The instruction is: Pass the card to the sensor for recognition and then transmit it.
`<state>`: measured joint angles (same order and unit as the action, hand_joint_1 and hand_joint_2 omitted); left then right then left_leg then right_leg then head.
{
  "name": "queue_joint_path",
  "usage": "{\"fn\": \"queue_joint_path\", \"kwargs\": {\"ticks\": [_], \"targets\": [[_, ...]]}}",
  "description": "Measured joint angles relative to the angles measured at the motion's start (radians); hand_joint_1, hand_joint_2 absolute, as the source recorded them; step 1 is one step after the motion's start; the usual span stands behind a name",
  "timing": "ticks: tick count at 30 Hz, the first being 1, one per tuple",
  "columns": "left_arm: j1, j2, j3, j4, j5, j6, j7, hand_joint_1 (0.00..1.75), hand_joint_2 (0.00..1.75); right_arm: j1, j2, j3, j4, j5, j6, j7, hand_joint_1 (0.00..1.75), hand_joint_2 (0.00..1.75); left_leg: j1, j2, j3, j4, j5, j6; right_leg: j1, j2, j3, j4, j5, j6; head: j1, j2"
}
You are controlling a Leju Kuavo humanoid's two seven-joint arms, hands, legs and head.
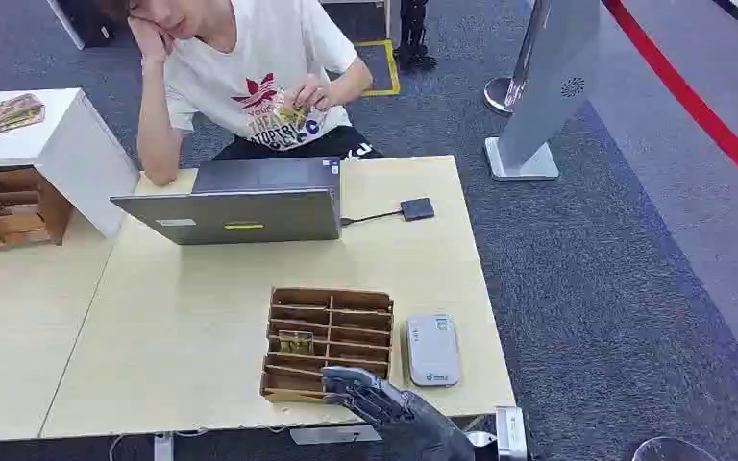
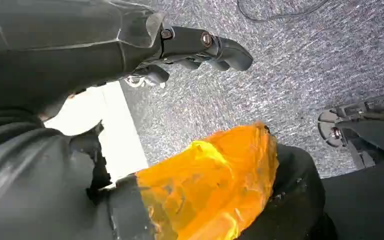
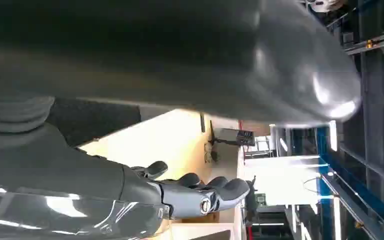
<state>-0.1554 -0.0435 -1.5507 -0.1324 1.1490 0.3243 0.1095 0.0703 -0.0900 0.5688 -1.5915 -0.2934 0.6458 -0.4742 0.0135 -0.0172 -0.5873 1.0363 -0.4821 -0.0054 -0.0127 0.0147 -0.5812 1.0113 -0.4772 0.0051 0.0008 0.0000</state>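
A wooden slotted card holder (image 1: 328, 342) stands near the table's front edge, with one card (image 1: 296, 342) lying in a middle slot. Right beside it lies the flat grey sensor (image 1: 432, 349). My right hand (image 1: 363, 391) reaches over the holder's front right corner, fingers apart and holding nothing; its stretched fingers (image 3: 215, 191) also show in the right wrist view. My left hand (image 2: 195, 47) hangs over the grey carpet with loosely bent fingers and nothing in it.
A person sits behind an open laptop (image 1: 240, 202) at the far side of the table, holding a card (image 1: 293, 113) at the chest. A small dark device (image 1: 417, 208) is cabled to the laptop. A second wooden holder (image 1: 5, 206) and a white box (image 1: 77, 154) stand at the left.
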Motion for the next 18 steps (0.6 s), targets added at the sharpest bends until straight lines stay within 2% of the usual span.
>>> {"fn": "queue_joint_path", "kwargs": {"ticks": [3,4,18], "targets": [[0.0,0.0,0.0,0.0,0.0,0.0,0.001,0.0,0.0,0.0,0.0,0.0,0.0,0.0,0.001,0.0,0.0,0.0,0.0,0.0,0.0,0.0,0.0,0.0,0.0,0.0,0.0,0.0,0.0,0.0,0.0,0.0],[0.0,0.0,0.0,0.0,-0.001,-0.001,0.001,0.0,0.0,0.0,0.0,0.0,0.0,0.0,0.002,0.0,0.0,1.75,0.0,0.0,0.0,0.0,0.0,0.0,0.0,0.0,0.0,0.0,0.0,0.0,0.0,0.0],[0.0,0.0,0.0,0.0,-0.004,-0.001,0.002,0.0,0.0,-0.006,0.0,0.0,0.0,0.001,-0.003,0.01,0.0,1.75,0.0,0.0,0.0,0.0,0.0,0.0,0.0,0.0,0.0,0.0,0.0,0.0,0.0,0.0]]}}
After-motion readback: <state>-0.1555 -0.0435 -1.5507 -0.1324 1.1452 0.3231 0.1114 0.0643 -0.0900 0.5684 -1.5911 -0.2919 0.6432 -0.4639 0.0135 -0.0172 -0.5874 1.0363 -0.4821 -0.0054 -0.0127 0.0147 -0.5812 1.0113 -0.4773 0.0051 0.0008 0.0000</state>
